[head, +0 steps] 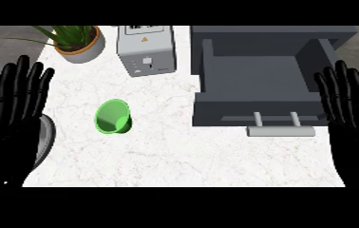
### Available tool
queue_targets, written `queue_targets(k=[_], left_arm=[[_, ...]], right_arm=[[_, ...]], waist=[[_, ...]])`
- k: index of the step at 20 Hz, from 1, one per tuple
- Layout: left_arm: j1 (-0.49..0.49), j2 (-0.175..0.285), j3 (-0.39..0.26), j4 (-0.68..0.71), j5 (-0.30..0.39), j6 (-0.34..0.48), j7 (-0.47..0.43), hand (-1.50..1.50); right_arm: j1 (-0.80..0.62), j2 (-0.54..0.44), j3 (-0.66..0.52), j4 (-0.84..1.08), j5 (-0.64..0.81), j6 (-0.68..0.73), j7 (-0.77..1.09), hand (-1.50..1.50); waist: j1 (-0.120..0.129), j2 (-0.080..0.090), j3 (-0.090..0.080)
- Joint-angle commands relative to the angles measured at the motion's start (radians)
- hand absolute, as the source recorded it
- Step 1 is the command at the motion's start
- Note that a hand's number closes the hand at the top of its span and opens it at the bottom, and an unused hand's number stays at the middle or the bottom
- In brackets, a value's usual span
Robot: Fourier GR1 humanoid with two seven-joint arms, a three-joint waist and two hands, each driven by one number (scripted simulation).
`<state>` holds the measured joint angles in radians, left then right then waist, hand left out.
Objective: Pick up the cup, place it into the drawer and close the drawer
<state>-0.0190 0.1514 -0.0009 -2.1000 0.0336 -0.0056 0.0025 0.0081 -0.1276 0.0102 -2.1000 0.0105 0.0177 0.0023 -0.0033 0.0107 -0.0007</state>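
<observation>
Green on white marble, the cup [112, 117] sits out on the counter [175, 160], and nothing I control is touching it. I think it is tipped with its mouth turned towards me, though from this steep angle I can't be sure.

My left hand [24, 94] shows at the view's left edge, fingers straight and pointing up, released and holding nothing. The cup lies to that hand's right, level with its palm, with a strip of bare counter between them.

My right hand [340, 96] shows at the right edge in the same pose, flat and unclenched. From it the cup is well apart, far to the left, with the drawer [252, 113] standing between the two. The drawer is dark grey and pulled open; its right wall is just beside that hand's fingers, and its pale handle [280, 131] sits left of the palm.

Beyond the left hand's fingertips, to the right, stand a plant [79, 44] and a grey box [145, 49]
</observation>
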Motion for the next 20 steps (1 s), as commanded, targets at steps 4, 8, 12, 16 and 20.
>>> queue_targets(k=[4,8,12,16,20], left_arm=[[-0.078,-0.067,-0.001,0.144,-0.09,0.071,-0.084,-1.5],[-0.065,-0.149,-0.09,0.199,0.005,0.207,-0.022,-1.5],[-0.13,-0.15,-0.089,0.272,-0.009,0.239,-0.05,-1.5],[-0.107,-0.151,-0.193,0.263,-0.017,0.337,-0.068,-1.5],[-0.159,-0.151,-0.16,0.22,-0.029,0.331,0.023,-1.5]], right_arm=[[-0.07,0.02,0.014,-0.025,-0.011,-0.005,0.111,-1.5],[-0.067,0.047,0.035,0.032,-0.11,0.041,0.093,-1.5],[-0.022,-0.009,-0.06,0.043,-0.195,0.111,0.079,-1.5],[-0.068,0.061,0.026,0.053,-0.083,0.036,0.084,-1.5],[0.001,0.067,0.027,0.101,-0.086,0.088,-0.02,-1.5]], waist=[[0.001,-0.01,0.0],[-0.001,-0.007,0.0],[-0.001,-0.01,0.001],[0.002,-0.011,0.001],[0.002,-0.011,0.001]])
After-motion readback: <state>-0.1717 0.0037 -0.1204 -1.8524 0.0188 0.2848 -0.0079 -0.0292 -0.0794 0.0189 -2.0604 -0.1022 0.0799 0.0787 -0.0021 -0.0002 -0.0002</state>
